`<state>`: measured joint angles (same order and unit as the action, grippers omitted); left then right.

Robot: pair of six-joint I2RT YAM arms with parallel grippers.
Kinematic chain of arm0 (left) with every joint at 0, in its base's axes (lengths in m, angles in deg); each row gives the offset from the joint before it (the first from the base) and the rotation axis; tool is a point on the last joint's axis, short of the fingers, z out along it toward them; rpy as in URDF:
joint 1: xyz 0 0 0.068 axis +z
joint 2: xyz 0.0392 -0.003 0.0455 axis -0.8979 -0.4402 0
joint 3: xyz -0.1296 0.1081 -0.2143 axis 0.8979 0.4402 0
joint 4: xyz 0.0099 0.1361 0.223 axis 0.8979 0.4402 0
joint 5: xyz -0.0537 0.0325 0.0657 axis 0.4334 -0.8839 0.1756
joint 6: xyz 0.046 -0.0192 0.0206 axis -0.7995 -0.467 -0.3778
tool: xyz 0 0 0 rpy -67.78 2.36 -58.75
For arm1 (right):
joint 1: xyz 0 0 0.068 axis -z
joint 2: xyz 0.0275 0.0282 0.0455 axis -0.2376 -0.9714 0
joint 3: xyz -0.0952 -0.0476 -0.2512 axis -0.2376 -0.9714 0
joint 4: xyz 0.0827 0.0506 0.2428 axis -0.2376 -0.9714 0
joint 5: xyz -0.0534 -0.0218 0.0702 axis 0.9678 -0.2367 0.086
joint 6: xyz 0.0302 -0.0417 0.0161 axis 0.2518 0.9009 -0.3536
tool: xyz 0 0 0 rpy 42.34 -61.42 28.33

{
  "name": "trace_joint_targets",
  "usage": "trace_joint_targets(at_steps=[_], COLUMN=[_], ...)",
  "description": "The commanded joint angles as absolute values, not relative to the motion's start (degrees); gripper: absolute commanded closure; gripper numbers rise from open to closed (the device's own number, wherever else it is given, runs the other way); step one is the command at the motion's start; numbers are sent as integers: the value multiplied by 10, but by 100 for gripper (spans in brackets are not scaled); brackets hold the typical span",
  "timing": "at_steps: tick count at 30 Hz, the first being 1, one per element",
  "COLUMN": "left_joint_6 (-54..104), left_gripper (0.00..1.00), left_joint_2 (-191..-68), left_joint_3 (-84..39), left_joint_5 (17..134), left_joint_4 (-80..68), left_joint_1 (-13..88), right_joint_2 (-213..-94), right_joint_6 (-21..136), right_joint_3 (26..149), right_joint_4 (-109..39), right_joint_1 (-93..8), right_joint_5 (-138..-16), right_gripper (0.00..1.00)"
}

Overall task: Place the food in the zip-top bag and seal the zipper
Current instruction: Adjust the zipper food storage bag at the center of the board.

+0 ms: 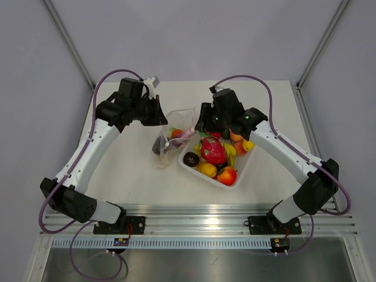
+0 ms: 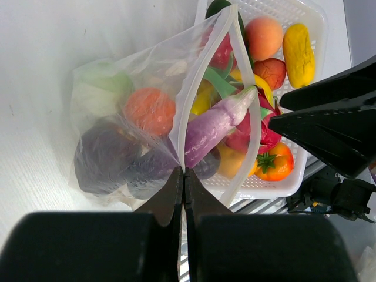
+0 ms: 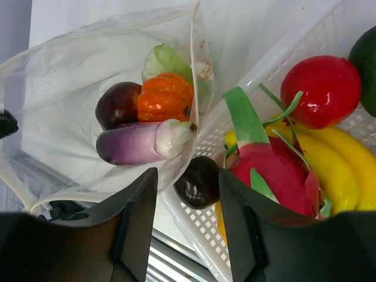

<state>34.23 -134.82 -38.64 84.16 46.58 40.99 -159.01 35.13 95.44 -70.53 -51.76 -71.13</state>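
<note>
The zip-top bag [image 1: 171, 140] lies open on the table left of the white tray [image 1: 237, 179]. It holds an orange pumpkin [image 2: 150, 110], dark purple pieces [image 2: 103, 155], a green-white piece [image 2: 97, 88] and a purple eggplant [image 2: 214, 124] lying in its mouth. My left gripper [image 2: 184, 172] is shut on the zipper [image 2: 194, 88] edge of the bag's mouth. My right gripper [image 3: 188, 197] is open and empty, over the tray's rim beside the bag, with a dark fruit [image 3: 200, 182] between its fingers below. The pink dragon fruit [image 3: 276, 176] lies in the tray.
The tray also holds a red fruit [image 3: 320, 88], yellow bananas [image 3: 338, 167], a tomato [image 2: 275, 164], a peach [image 2: 264, 36] and a yellow fruit [image 2: 298, 46]. The metal rail [image 1: 194, 214] runs along the table's near edge.
</note>
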Motion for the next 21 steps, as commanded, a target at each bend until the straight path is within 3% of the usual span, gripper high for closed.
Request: trace_joint_targets(at_steps=[1, 4, 10, 11, 14, 21], left_joint_6=[335, 335, 336, 336, 336, 318], left_gripper=[100, 100, 100, 100, 100, 100], left_joint_2=[-1329, -1330, -1330, -1331, -1330, -1319], left_joint_3=[-386, -384, -385, -385, -385, -424], left_joint_5=[857, 857, 856, 856, 855, 836], left_joint_4=[445, 444, 444, 444, 444, 479], left_joint_1=[409, 409, 409, 409, 409, 445], right_joint_2=[-1602, -1610, -1638, -1648, -1668, -1644], right_joint_6=[339, 337, 337, 337, 341, 359], right_joint_3=[949, 948, 955, 958, 981, 1077], right_joint_4=[-680, -678, -668, -665, -664, -671], right_joint_1=[-515, -515, -516, -516, -521, -524], right_joint_5=[-738, -744, -763, -779, -793, -748], right_gripper=[48, 49, 66, 70, 99, 100])
